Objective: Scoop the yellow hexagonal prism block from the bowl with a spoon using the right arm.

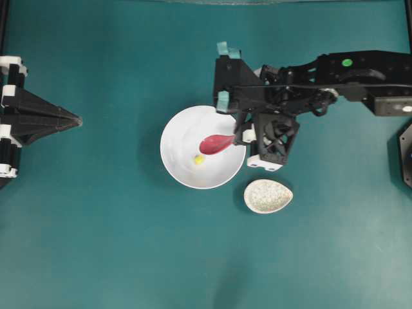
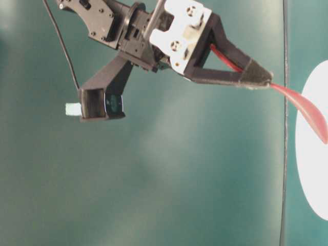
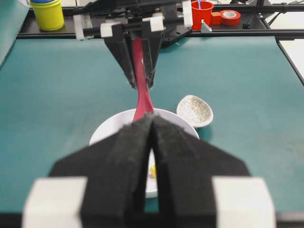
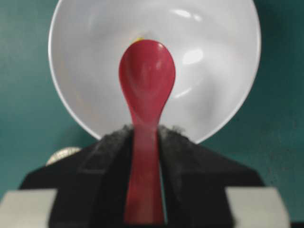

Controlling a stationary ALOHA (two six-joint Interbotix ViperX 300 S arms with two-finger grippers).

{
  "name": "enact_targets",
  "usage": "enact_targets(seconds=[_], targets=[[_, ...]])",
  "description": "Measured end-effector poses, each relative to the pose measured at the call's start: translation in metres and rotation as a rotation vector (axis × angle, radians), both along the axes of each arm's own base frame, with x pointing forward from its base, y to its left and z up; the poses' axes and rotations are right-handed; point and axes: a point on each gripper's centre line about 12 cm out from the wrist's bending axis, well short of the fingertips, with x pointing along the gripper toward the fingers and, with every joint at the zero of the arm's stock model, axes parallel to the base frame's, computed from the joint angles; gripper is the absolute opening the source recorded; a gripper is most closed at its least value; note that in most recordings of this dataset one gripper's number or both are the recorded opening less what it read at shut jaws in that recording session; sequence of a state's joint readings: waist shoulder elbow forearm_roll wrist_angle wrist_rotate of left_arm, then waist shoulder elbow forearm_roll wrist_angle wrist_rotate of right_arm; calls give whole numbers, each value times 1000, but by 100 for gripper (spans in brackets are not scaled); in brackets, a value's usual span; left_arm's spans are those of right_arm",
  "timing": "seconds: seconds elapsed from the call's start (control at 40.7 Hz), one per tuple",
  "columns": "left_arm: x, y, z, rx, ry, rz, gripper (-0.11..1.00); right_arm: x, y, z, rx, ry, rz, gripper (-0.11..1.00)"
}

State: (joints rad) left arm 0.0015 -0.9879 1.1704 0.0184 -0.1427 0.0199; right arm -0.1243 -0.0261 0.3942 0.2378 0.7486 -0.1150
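Observation:
The white bowl (image 1: 187, 167) sits mid-table, with the tiny yellow block (image 1: 199, 159) lying inside it. My right gripper (image 1: 238, 134) is shut on the handle of the red-pink spoon (image 1: 215, 144), whose scoop hangs over the bowl just above and right of the block. In the right wrist view the spoon (image 4: 146, 80) points into the bowl (image 4: 213, 57) and the block (image 4: 138, 40) peeks out past its tip. My left gripper (image 1: 78, 120) is shut and empty, far left of the bowl; its view shows the block (image 3: 153, 170) between its fingers (image 3: 123, 156).
A speckled off-white spoon rest (image 1: 268, 196) lies just right of and below the bowl. A yellow cup (image 3: 47, 13), a red cup (image 3: 202, 12) and a tape roll (image 3: 231, 17) stand beyond the table's far edge.

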Motion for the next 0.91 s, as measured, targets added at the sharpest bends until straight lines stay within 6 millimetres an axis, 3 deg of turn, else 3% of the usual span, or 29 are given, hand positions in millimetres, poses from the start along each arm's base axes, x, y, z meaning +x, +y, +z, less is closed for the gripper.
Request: enact_targets(seconds=[0.393, 0.909], targets=[[0, 0, -1, 0, 3, 0, -1, 3, 2, -21, 34, 138, 8, 24], [0, 0, 0, 0, 0, 0, -1, 13, 5, -37, 27, 142, 17, 24]])
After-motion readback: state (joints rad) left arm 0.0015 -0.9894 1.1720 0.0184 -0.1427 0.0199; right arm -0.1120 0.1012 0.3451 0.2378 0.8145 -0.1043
